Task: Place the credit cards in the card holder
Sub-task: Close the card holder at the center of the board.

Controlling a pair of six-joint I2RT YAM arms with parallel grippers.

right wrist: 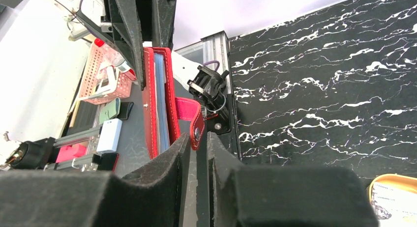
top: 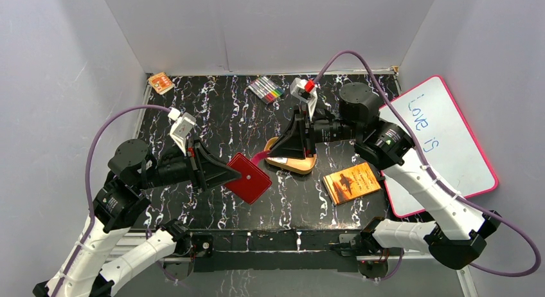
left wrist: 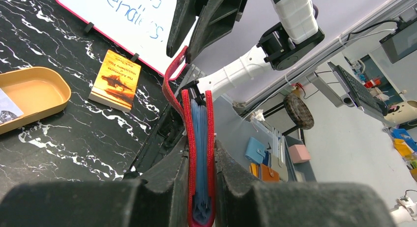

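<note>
The card holder hung mid-frame, sleeves mostly hidden, clamped in your left gripper. Your right gripper stood narrowed around its snap tab; you couldn't tell if it gripped. A credit card lay cropped in the orange tray.

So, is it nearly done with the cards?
Nothing looks done yet. The left end effector holds the wallet, and the right end effector is at its tab. A card lies in the tray, waiting to go in.
</note>
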